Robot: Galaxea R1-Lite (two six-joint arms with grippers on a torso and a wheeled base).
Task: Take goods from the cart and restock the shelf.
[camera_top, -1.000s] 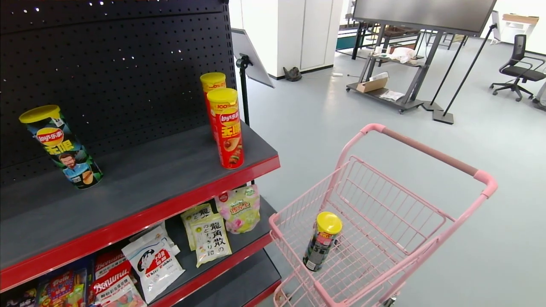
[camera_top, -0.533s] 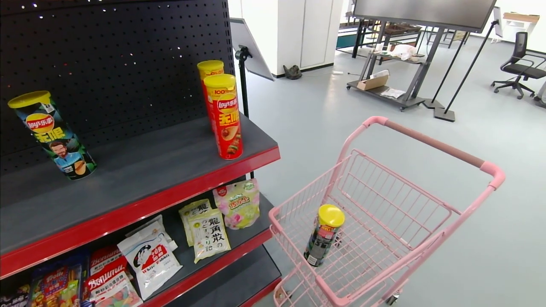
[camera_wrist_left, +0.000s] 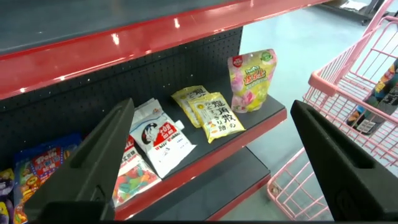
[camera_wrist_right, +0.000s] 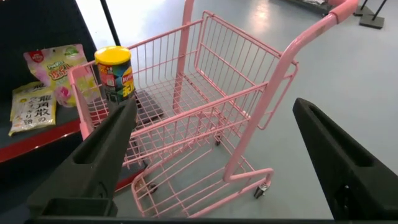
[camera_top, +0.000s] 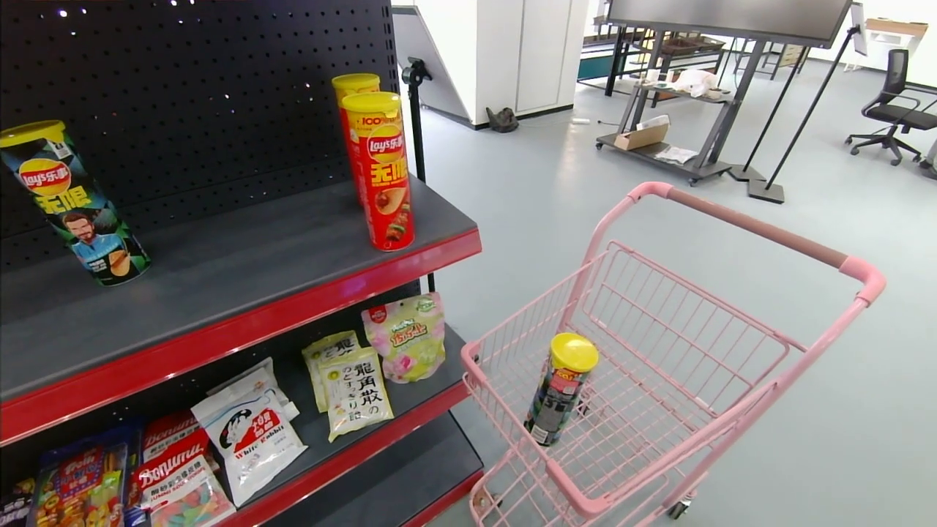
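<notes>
A dark chip can with a yellow lid (camera_top: 561,388) stands upright inside the pink cart (camera_top: 739,351), near its front left corner. On the upper shelf board (camera_top: 241,263) stand two red chip cans (camera_top: 381,172) at the right end and a dark can (camera_top: 73,205) at the left. My left gripper (camera_wrist_left: 211,165) is open, low in front of the lower shelf, with the cart's can (camera_wrist_left: 379,93) off to one side. My right gripper (camera_wrist_right: 214,165) is open in front of the cart (camera_wrist_right: 249,106), apart from the can (camera_wrist_right: 116,78).
Snack bags (camera_top: 359,388) lie on the lower shelf (camera_top: 410,428), beside the cart's front corner. A tripod stand (camera_top: 416,73) rises behind the shelf end. A wheeled display stand (camera_top: 688,95) and an office chair (camera_top: 889,110) stand far back on the open grey floor.
The head camera has moved, so the whole picture has shifted. The cans and the cart keep their places relative to one another.
</notes>
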